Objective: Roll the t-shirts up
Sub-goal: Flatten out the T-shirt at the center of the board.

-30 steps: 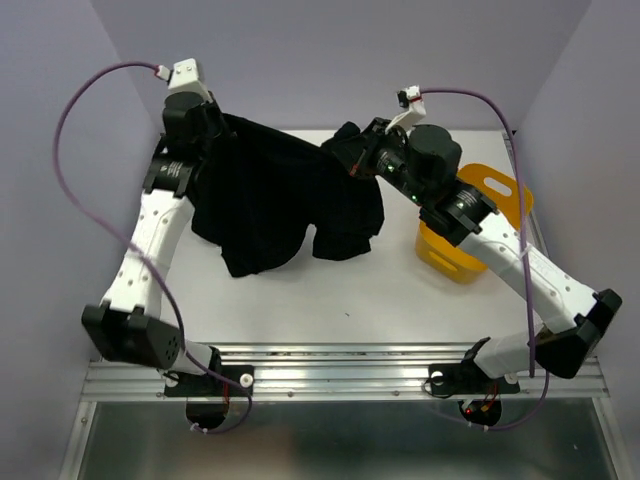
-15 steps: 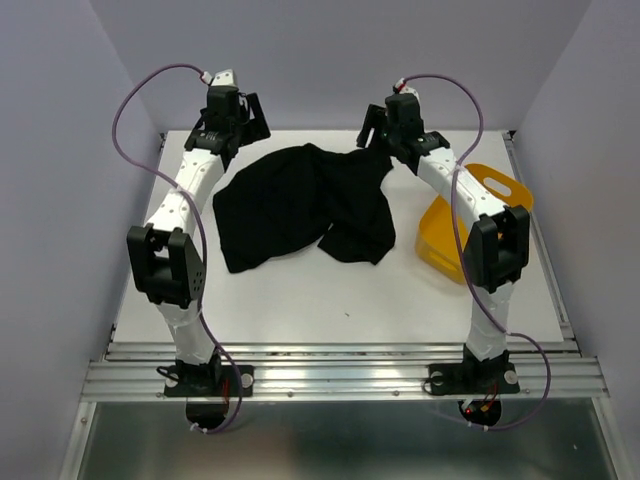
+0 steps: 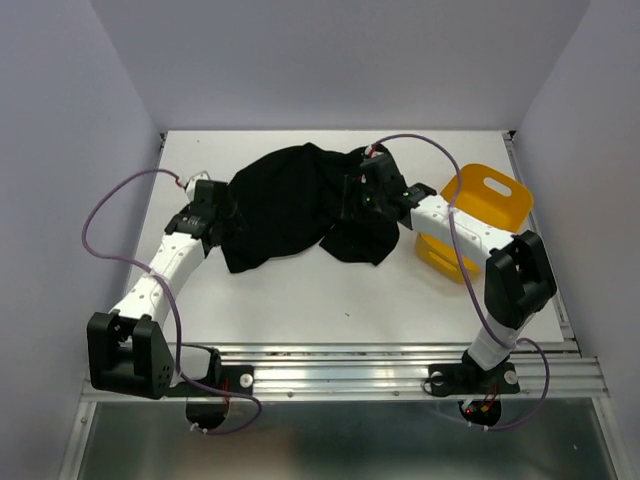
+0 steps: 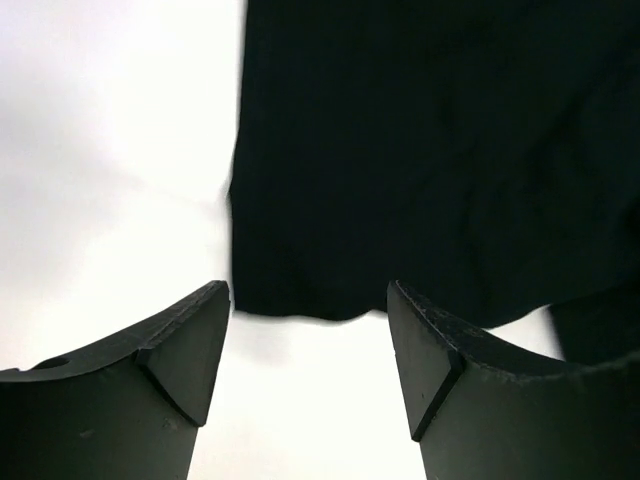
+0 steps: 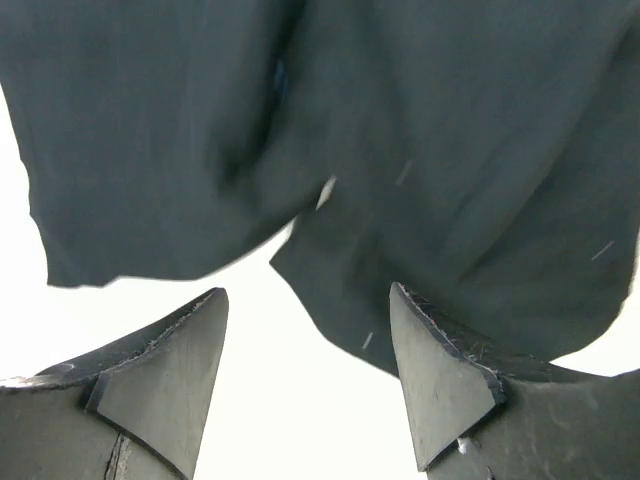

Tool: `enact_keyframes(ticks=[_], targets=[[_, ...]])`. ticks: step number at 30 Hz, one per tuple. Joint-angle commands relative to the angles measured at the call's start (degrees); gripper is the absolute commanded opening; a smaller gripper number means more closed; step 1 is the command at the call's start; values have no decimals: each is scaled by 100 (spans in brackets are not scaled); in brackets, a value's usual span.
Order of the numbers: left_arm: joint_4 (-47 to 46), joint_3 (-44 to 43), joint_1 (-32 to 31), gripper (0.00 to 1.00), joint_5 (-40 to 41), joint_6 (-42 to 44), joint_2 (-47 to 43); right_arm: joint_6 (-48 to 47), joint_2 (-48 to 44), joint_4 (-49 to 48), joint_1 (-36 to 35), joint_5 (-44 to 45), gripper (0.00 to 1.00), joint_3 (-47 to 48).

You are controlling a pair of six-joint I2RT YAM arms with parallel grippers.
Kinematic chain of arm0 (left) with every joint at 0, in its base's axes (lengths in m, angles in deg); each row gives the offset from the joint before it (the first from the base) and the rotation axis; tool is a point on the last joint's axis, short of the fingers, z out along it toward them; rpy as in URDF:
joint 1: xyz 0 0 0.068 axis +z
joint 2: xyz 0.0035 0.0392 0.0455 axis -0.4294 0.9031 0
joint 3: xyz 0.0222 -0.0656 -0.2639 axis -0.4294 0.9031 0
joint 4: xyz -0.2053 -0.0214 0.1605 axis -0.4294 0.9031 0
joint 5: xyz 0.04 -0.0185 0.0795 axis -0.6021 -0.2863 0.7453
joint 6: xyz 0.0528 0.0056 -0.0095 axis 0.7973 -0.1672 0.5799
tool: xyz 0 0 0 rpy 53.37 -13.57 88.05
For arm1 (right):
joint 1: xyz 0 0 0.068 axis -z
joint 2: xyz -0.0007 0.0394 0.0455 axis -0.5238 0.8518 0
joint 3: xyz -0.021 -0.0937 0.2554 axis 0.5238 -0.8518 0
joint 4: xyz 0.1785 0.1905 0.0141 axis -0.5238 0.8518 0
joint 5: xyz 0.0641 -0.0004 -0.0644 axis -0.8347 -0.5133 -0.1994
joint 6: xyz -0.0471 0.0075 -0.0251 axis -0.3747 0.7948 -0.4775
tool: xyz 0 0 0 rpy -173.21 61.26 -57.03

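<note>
While left claw (image 4: 308,300) and right claw (image 5: 308,297) gape, one t-shirt heap (image 3: 290,200) neighbours one tub (image 3: 512,205).

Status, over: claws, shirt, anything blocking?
Both open, empty: left claw at edge of bunched black cotton t-shirt, right claw above it. Shirt unrolled on white table. Nothing blocking; yellow plastic tub off right.

Probably a robotics lab test cell: plain lavender walls (image 3: 60,150) close in around the left gripper (image 4: 310,300), a white table (image 3: 300,300) lies beneath it, an aluminium mounting rail (image 3: 340,375) behind it.
</note>
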Motion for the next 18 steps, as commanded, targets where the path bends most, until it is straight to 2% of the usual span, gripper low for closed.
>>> enact_keyframes(ticks=[1, 6, 10, 11, 12, 18], targets=[[381, 1070, 13, 74, 264, -1255, -421, 339, -308, -310, -246, -24, 70, -480], [49, 1915, 4, 74, 185, -2301, -667, 445, -405, -345, -308, -50, 69, -902], [-417, 2197, 4, 74, 299, -2452, -423, 410, -537, -345, -308, -59, 69, -1017], [-531, 2232, 4, 70, 326, -2461, -360, 410, -563, -345, -308, -59, 69, -1044], [-646, 2311, 13, 60, 317, -2496, -290, 410, -581, -345, -308, -68, 68, -1053], [-1174, 2373, 4, 57, 247, -2584, 299, 498, -836, -336, -308, -15, 67, -1360]])
